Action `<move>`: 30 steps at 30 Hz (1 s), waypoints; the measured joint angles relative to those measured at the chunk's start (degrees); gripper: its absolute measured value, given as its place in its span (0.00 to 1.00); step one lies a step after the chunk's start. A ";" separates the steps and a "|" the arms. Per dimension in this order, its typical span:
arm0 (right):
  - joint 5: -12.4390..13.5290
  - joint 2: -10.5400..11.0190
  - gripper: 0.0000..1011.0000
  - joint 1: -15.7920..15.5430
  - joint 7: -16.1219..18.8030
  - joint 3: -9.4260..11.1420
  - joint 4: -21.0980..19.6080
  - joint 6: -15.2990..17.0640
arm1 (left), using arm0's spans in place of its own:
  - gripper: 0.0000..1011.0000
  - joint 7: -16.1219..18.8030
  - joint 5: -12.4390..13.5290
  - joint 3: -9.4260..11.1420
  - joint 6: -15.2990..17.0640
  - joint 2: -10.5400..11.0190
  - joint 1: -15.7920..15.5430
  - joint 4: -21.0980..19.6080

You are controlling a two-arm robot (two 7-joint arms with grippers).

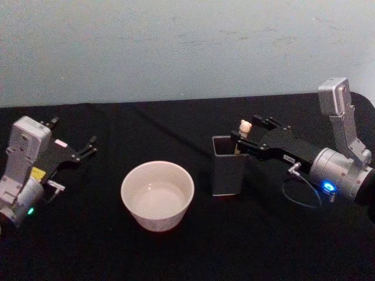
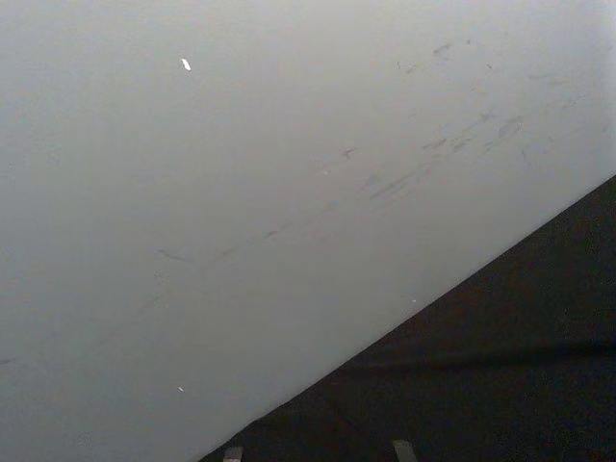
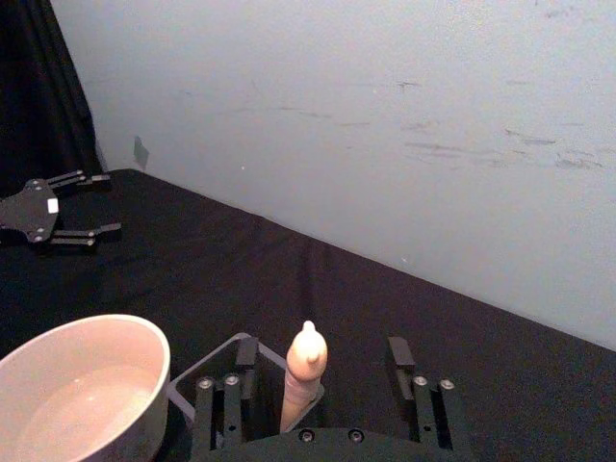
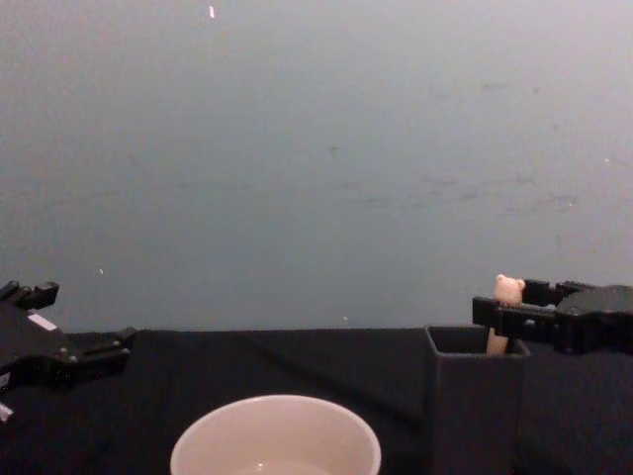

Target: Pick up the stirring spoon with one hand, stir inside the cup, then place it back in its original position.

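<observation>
"Over the tall dark grey square holder [image 1: 227, 172], why are we hanging the right black gripper [image 1: 248, 134] like that?"

"We are straddling the slim stirring spoon with the cream handle and tiny bear head [image 3: 306, 371]. It is standing upright inside the holder with its head poking above the rim. Our jaws are standing apart, one on each side of the handle, and neither is pinching it. We are judging that we are lining up a grasp just under the bear head."

"And the wide round cream-white cup [image 1: 157, 219]?"

"It is sitting just beside the holder, toward our left arm, so the carry for stirring is looking short."

"What are we doing with the left black gripper [image 1: 75, 132]?"

"We are parking it well apart from the holder, beyond the cup, jaws apart and holding nothing, so it is crowding nobody."

"Are we reading any writing?"

"We are seeing a small white label [image 1: 289, 158] on the right gripper and a yellow sticker [image 1: 38, 174] on the left arm, but we are making out no letters."
</observation>
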 joint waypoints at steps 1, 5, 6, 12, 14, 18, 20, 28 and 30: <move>0.00 0.00 0.81 0.00 0.00 0.00 0.00 0.00 | 0.99 0.00 0.00 0.00 0.00 0.00 0.00 0.00; 0.00 0.00 0.70 0.00 0.00 0.00 0.00 0.00 | 0.99 0.00 0.00 0.00 0.00 0.00 0.00 0.00; 0.00 0.00 0.67 0.00 0.00 0.00 0.00 0.00 | 0.99 0.00 0.00 0.00 0.00 0.00 0.00 0.00; 0.00 0.00 0.48 0.00 0.00 0.00 0.00 0.00 | 0.99 0.00 0.00 0.00 0.00 0.00 0.00 0.00; 0.00 0.00 0.41 0.00 0.00 0.00 0.00 0.00 | 0.99 0.00 0.01 0.00 0.00 0.00 0.00 0.00; 0.01 0.00 0.28 0.00 0.00 0.00 0.00 0.00 | 0.99 0.00 0.00 0.00 0.00 0.00 0.00 0.00; 0.03 0.00 0.23 0.00 0.00 0.00 0.00 0.00 | 0.99 0.00 0.00 0.00 0.00 0.00 0.00 0.00; 0.04 0.00 0.21 0.00 0.00 0.00 0.00 0.00 | 0.99 0.00 0.00 0.00 0.00 0.00 0.00 0.00; 0.03 0.00 0.21 0.00 0.01 0.00 0.00 0.00 | 0.99 0.00 0.00 0.00 0.00 0.00 0.00 0.00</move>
